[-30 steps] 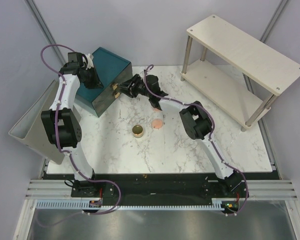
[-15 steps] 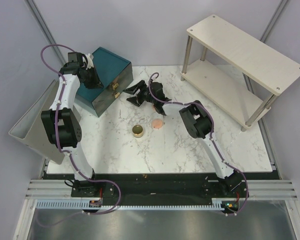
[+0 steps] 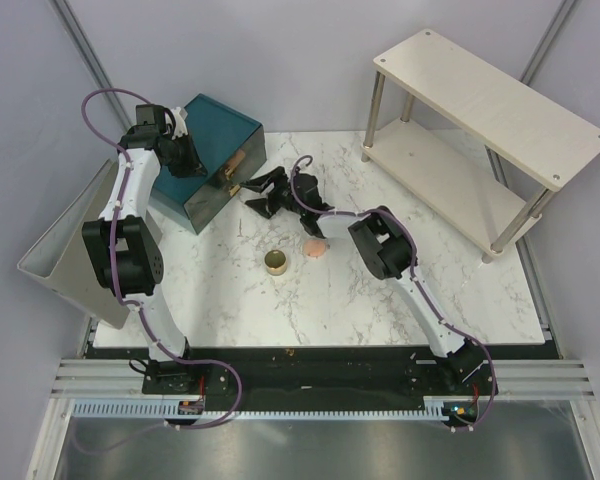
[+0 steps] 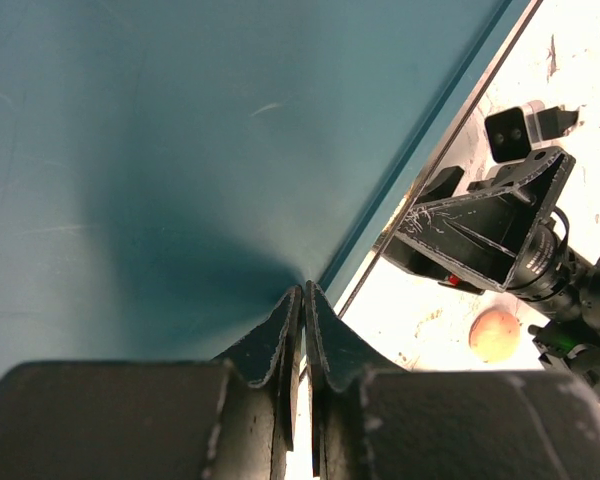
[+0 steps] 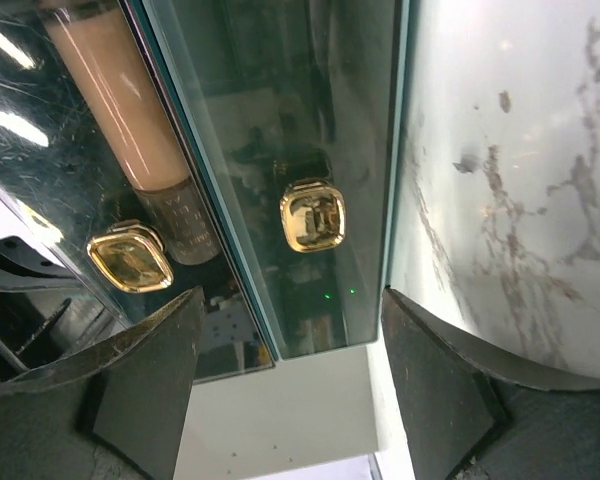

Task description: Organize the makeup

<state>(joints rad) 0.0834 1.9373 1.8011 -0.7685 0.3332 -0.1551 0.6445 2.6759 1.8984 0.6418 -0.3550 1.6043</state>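
A round gold tin (image 3: 276, 262) and a flat peach-pink disc (image 3: 315, 248) lie on the marble table; the disc also shows in the left wrist view (image 4: 495, 333). An orange-and-dark tube (image 5: 130, 110) lies behind the glassy front of a drawer in the teal box (image 3: 220, 150). My right gripper (image 3: 255, 192) (image 5: 290, 340) is open and empty, facing the drawer fronts and their gold knobs (image 5: 313, 214). My left gripper (image 3: 185, 155) (image 4: 303, 290) is shut, tips on the box's top. The second disc and the green-and-white tube are out of view.
A white two-tier shelf (image 3: 480, 110) stands at the back right. A grey bin (image 3: 65, 250) leans off the table's left edge. The right arm's links (image 3: 380, 240) stretch across the table's middle, close to the disc.
My right gripper pulled back from the box front, dropped lower, then shifted slightly left toward it again. The disc shows about as much as before. The left arm has not moved.
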